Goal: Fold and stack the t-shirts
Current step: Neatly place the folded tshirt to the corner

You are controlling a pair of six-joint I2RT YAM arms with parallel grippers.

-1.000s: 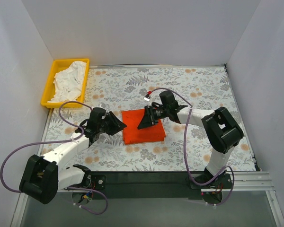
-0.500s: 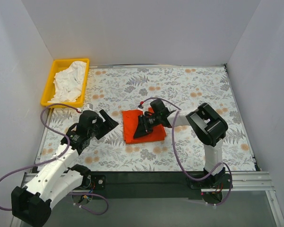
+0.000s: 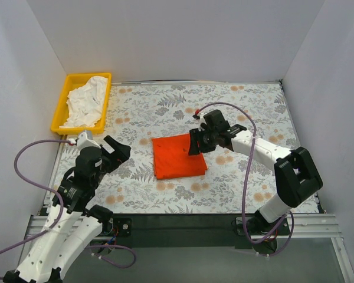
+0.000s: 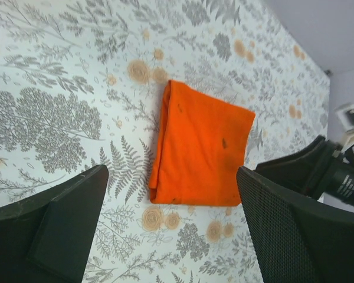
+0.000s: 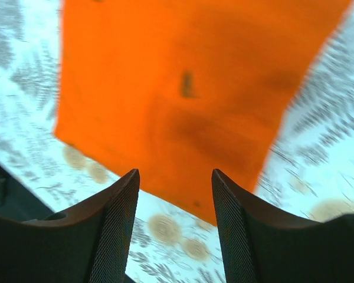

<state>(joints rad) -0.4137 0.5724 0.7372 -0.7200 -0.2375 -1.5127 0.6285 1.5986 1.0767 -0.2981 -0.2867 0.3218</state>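
Observation:
The orange-red t-shirt (image 3: 177, 157) lies folded into a flat rectangle in the middle of the floral table, with nothing gripping it. The white t-shirt (image 3: 86, 105) sits crumpled in the yellow tray. My left gripper (image 3: 119, 154) hovers well left of the orange shirt, jaws wide and empty; its wrist view shows the shirt (image 4: 200, 144) ahead, between the spread fingers (image 4: 71, 224). My right gripper (image 3: 193, 144) hangs over the shirt's far right corner, open, with nothing between its fingers (image 5: 115, 224); the orange cloth (image 5: 189, 88) fills that view, blurred.
The yellow tray (image 3: 61, 106) stands at the back left corner. White walls close in the table at the back and on both sides. Purple cables loop off both arms, one (image 3: 29, 177) near the left edge.
My left arm has drawn back to the left, away from the orange shirt, and its jaws have opened wide. My right gripper has shifted right to the shirt's far corner and opened.

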